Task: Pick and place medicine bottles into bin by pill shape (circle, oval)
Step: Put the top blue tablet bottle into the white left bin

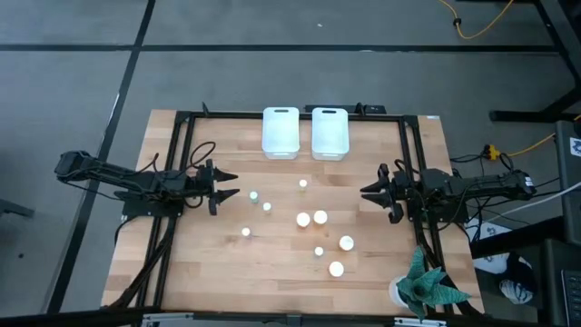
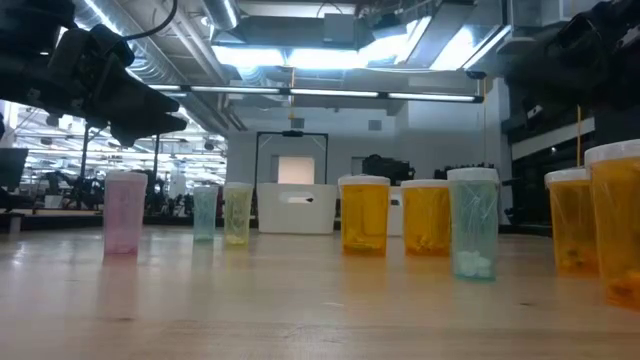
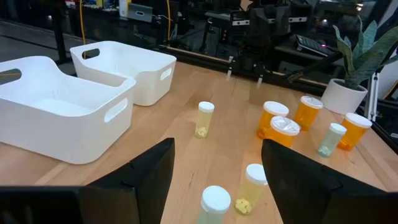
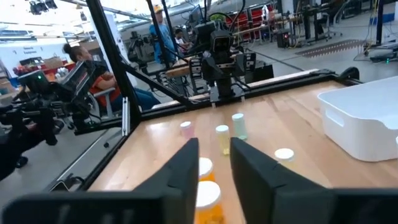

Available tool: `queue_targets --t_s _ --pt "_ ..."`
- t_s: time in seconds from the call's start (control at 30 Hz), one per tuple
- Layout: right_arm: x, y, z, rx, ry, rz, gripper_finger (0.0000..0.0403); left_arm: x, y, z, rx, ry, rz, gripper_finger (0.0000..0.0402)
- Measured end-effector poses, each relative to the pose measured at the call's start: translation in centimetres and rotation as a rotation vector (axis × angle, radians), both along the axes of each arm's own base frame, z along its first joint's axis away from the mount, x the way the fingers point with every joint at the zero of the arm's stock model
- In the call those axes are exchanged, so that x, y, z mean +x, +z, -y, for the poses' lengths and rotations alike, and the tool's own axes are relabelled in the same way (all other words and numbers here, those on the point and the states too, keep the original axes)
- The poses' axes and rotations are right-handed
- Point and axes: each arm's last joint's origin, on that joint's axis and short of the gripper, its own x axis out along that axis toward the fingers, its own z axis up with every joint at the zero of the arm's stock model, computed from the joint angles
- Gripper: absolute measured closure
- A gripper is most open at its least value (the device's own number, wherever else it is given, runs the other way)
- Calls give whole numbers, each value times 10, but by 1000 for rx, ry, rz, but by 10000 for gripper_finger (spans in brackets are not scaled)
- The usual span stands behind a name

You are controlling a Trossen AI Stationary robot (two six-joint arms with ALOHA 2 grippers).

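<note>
Several white-capped medicine bottles stand upright on their bases on the wooden table (image 1: 209,263), among them orange ones (image 1: 320,216) (image 2: 364,214) (image 3: 273,118) and small pastel ones (image 1: 257,195) (image 2: 124,212) (image 3: 205,118). Two white bins (image 1: 280,133) (image 1: 330,133) stand at the far edge. My left gripper (image 1: 233,186) (image 3: 217,168) hovers open at the table's left, above and just left of the nearest small bottles (image 3: 214,202). My right gripper (image 1: 366,193) (image 4: 213,152) hovers at the right, narrowly open and pointing at the bottles. Both are empty.
A potted plant (image 1: 427,286) stands at the near right corner. A black frame (image 1: 182,118) runs around the table. People (image 4: 93,74) sit beyond the table's left side. Bare wood lies near the front edge and at the near left.
</note>
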Motion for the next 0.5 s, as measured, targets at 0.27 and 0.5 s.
queue_targets --t_s 0.27,0.5 --pt "0 1 0 4 0 11 232 0 0 0 52 -7 -9 168" --pt "0 1 0 3 -15 10 222 0 1 -1 55 24 -5 168"
